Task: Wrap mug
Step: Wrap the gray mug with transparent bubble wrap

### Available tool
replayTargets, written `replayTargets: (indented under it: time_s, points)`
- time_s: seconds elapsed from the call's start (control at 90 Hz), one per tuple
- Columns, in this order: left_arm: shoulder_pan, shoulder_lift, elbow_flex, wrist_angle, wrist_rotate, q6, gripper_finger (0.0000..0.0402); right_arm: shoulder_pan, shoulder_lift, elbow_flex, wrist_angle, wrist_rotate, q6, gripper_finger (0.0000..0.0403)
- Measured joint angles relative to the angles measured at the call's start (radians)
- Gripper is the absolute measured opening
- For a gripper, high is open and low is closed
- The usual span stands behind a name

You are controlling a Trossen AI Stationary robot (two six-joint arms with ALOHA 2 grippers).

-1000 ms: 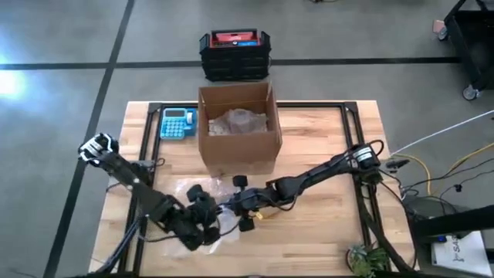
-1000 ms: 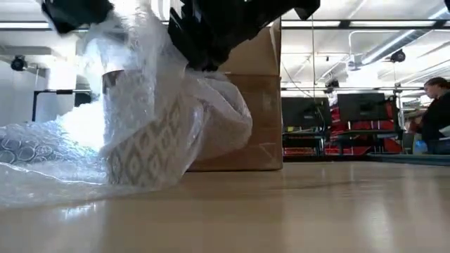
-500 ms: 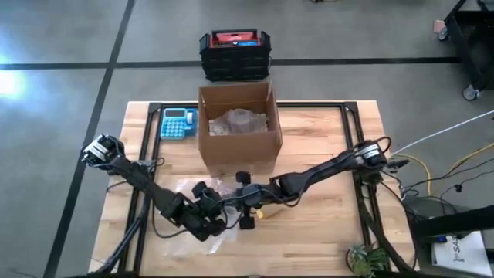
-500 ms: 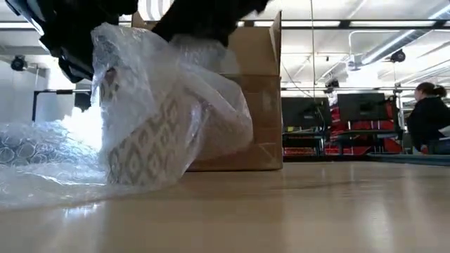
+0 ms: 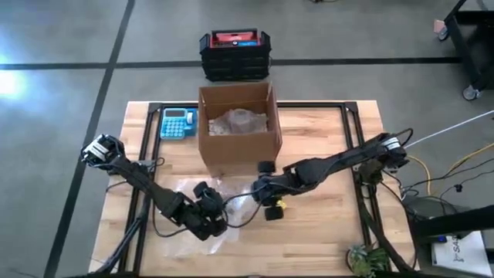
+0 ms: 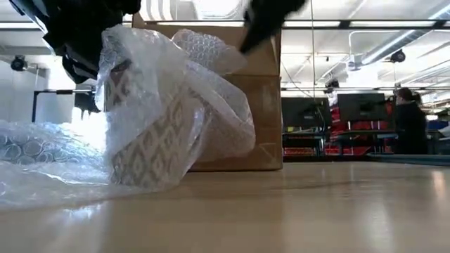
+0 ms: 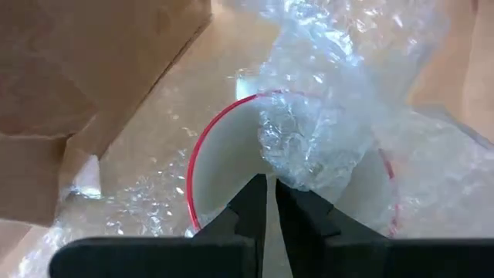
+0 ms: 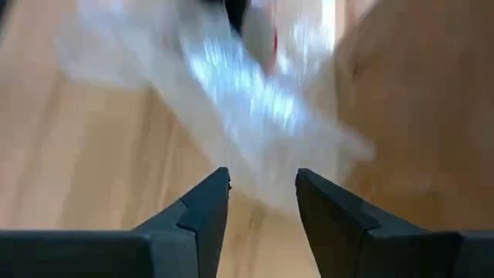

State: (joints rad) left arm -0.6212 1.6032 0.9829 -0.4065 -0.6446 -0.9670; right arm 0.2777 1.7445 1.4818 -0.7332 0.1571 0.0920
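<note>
Mug [image 6: 151, 133] in bubble wrap [image 6: 204, 91] on table [image 6: 295, 211].

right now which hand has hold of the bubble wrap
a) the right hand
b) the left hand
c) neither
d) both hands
b) In the left wrist view the left hand is pinched shut on a bunch of bubble wrap at the mug with the red rim, while the right hand is open and clear of the wrap.
</note>
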Motion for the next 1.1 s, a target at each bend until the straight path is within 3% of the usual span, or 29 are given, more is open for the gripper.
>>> replayTargets:
  time_s: [0.344, 0.544, 0.811, 1.1]
  points:
    - [0.0, 0.002, -0.003, 0.06, 0.018, 0.044, 0.002, 0.012, 0.062, -0.193, 0.477, 0.0, 0.015, 0.013]
    - [0.0, 0.004, -0.015, 0.143, 0.03, 0.111, 0.002, 0.032, 0.122, -0.188, 0.566, -0.07, 0.021, 0.0107]
    - [0.002, 0.005, -0.082, 0.259, 0.051, 0.118, 0.002, 0.085, 0.133, -0.155, 0.697, -0.084, -0.035, 0.0064]
    - [0.003, 0.005, -0.094, 0.277, 0.058, 0.113, 0.002, 0.082, 0.133, -0.126, 0.686, -0.079, -0.04, 0.0017]
